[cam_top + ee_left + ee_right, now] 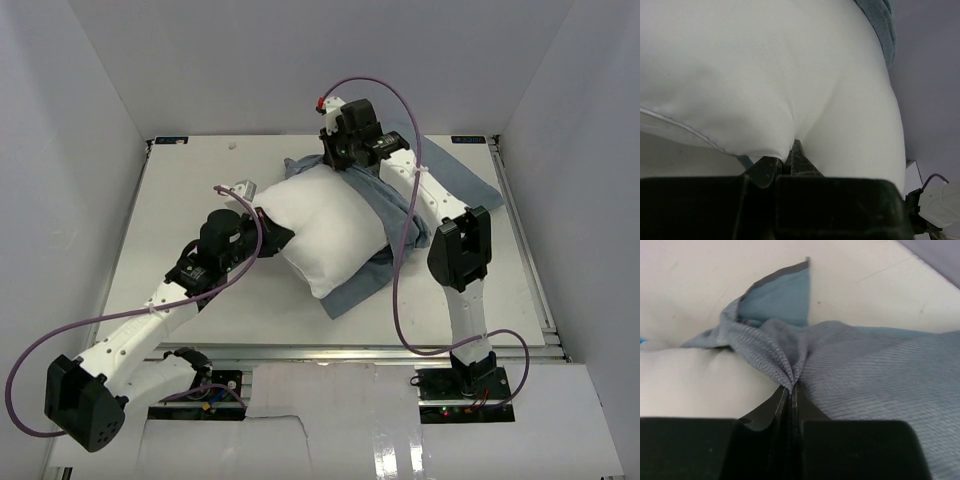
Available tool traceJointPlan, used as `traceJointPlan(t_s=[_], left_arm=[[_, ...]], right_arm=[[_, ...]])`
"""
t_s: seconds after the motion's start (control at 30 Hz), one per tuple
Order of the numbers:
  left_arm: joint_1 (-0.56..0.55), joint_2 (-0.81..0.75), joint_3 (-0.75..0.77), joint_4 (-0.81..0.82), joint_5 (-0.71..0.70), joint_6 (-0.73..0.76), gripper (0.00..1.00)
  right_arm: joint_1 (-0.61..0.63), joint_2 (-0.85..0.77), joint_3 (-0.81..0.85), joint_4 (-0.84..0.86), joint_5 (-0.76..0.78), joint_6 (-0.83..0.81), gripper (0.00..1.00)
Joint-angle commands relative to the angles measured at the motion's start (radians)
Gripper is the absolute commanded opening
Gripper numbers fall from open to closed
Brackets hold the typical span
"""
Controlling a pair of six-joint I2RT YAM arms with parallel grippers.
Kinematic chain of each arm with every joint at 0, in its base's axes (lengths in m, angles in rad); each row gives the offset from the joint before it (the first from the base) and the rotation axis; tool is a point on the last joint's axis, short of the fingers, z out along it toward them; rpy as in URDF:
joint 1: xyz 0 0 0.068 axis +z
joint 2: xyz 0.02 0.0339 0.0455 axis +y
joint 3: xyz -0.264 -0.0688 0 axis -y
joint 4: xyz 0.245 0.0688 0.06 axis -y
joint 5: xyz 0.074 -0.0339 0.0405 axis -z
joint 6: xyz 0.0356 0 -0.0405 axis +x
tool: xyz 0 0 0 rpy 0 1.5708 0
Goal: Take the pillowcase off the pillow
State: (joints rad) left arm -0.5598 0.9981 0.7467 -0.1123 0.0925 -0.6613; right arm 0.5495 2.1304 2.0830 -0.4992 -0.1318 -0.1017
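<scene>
mid-table, the pillow lies almost fully bare, white top showing but the far-right side still covered. the pillowcase is bunched along its far and right sides, partly under it, and a grey-blue strip of it pokes out along the pillow's near edge. no stripes visible from here, only the plain side.

progress call: most of the way done. the cover is off the top, but the pillow sits partly on the cloth. i can't tell whether the far corner is tucked into the opening or just has cloth lying over it.

left gripper is at the pillow's left side. in the left wrist view it's clenched on a pinch of white pillow fabric, with the skin puckering down into the closed jaws. right gripper is at the pillow's far edge, clamped on a bunched fold of pillowcase. in the right wrist view the pleats run into closed jaws, and the pillow is just beside them on the left.

what's left, my guess: pull the two apart until no cloth lies under the pillow.

room: the right gripper is already near the far edge of the table, with the back wall close behind it. so there's little space to haul cloth further away from me. rightward there's some bare surface before the table's right edge. the left and near-left are open, so dragging the pillow that way looks like the easy direction.
</scene>
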Motion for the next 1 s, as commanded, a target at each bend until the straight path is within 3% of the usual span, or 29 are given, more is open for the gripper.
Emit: traceJointPlan(t_s=[0.0,0.23,0.53,0.67,0.73,0.83,0.87,0.93,0.97], left_arm=[[-0.011,-0.079,0.103,-0.018,0.016,0.02,0.0],[-0.012,-0.124,0.203,-0.136,-0.123,0.031,0.0],[-0.011,-0.128,0.272,-0.228,-0.396,0.04,0.0],[-0.011,-0.087,0.257,-0.193,-0.416,0.034,0.0],[-0.008,-0.049,0.241,-0.164,-0.404,0.038,0.0],[0.0,0.025,0.259,-0.135,-0.386,0.019,0.0],[0.006,0.049,0.27,-0.13,-0.39,0.017,0.0],[0.014,0.072,0.311,-0.136,-0.402,0.02,0.0],[0.021,0.083,0.324,-0.144,-0.405,0.028,0.0]], right_arm=[[-0.104,0.046,0.084,0.073,0.207,0.086,0.08],[-0.227,0.103,0.124,0.108,0.192,0.165,0.08],[-0.367,0.105,0.019,0.159,0.147,0.2,0.08],[-0.385,0.112,0.019,0.151,0.1,0.206,0.08],[-0.387,0.097,0.028,0.134,-0.001,0.203,0.08],[-0.369,0.002,-0.01,0.119,-0.086,0.195,0.44],[-0.358,-0.035,-0.03,0.111,-0.097,0.182,0.67],[-0.35,-0.163,-0.11,0.113,-0.088,0.18,0.8],[-0.35,-0.214,-0.144,0.129,-0.083,0.181,0.94]])
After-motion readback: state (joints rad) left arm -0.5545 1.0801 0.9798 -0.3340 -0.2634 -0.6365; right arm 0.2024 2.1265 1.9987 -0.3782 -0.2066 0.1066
